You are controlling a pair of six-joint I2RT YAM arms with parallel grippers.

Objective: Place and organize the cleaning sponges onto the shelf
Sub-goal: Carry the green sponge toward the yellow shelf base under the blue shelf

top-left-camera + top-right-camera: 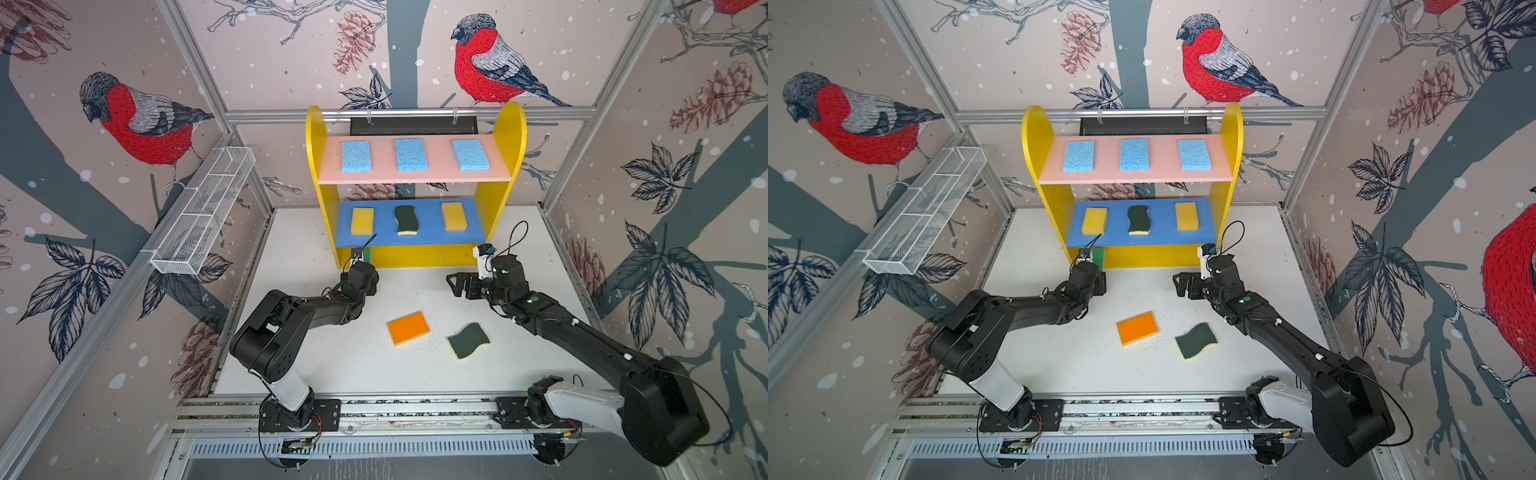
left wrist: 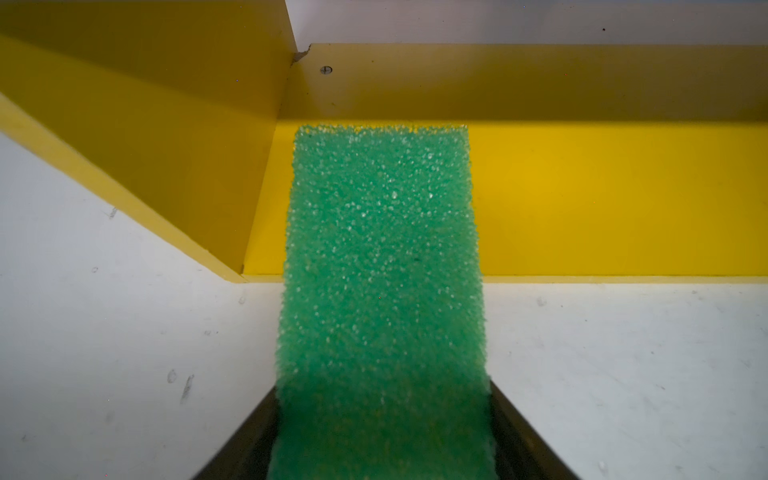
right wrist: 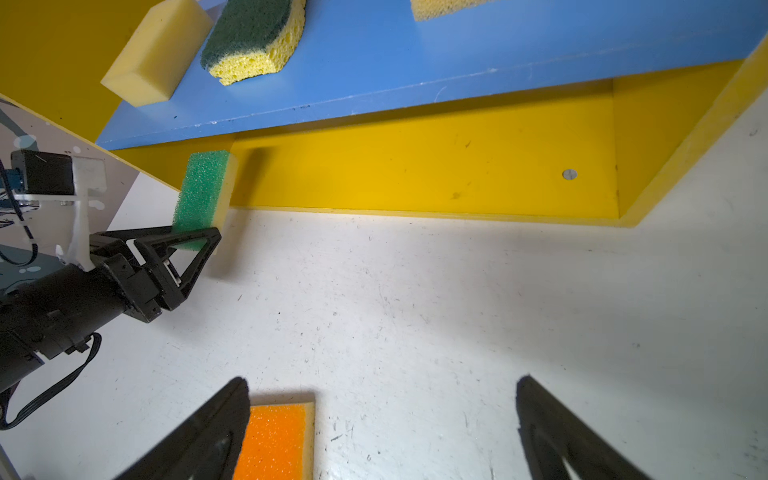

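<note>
The shelf (image 1: 509, 137) stands at the back. Its pink top board carries three light-blue sponges (image 1: 410, 154). The blue middle board (image 1: 428, 235) holds two yellow blocks (image 1: 362, 221) with a dark-green scourer (image 1: 405, 220) between them. My left gripper (image 2: 382, 390) is shut on a green-topped sponge (image 2: 382, 257). The sponge's far end lies over the yellow bottom board's left corner (image 3: 201, 193). My right gripper (image 3: 382, 382) hangs open and empty over the table near the shelf's right front (image 1: 455, 284). An orange-topped sponge (image 1: 408, 328) and a second scourer (image 1: 468, 340) lie on the table.
A long white wire-mesh basket (image 1: 203, 212) hangs on the left wall rail. The shelf's yellow side panels (image 2: 145, 137) close in the bottom board. An aluminium rail (image 1: 395, 409) carrying both arm bases runs along the table's front edge.
</note>
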